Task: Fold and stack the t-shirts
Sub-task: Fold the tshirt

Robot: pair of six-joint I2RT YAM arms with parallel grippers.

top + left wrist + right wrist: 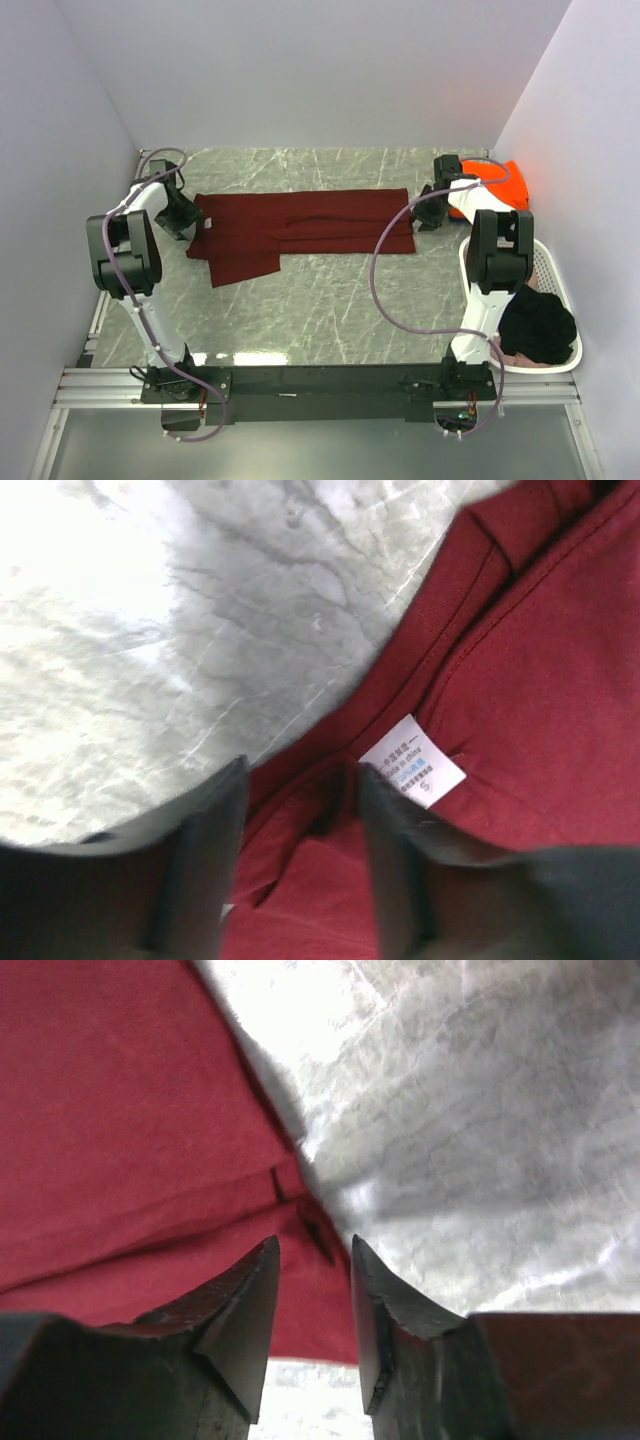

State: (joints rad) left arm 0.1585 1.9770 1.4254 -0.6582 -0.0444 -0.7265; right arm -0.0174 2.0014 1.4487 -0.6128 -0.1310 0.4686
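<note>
A dark maroon t-shirt (300, 225) lies folded into a long band across the far half of the table, with one sleeve flap sticking out toward me at its left. My left gripper (190, 222) hovers over the collar end, where a white size label (412, 760) shows. Its jaws (302, 780) stand apart with loose maroon cloth (530, 660) below the gap. My right gripper (420, 215) is at the shirt's right end, open (313, 1250) over the hem corner (130, 1110). A bright orange t-shirt (505, 185) lies folded at the back right.
A white perforated basket (556, 272) stands at the right edge. It holds a black t-shirt (538, 325) with a bit of pale pink cloth (520, 358) under it. Marble tabletop (330, 310) spreads in front of the maroon shirt. White walls close in on three sides.
</note>
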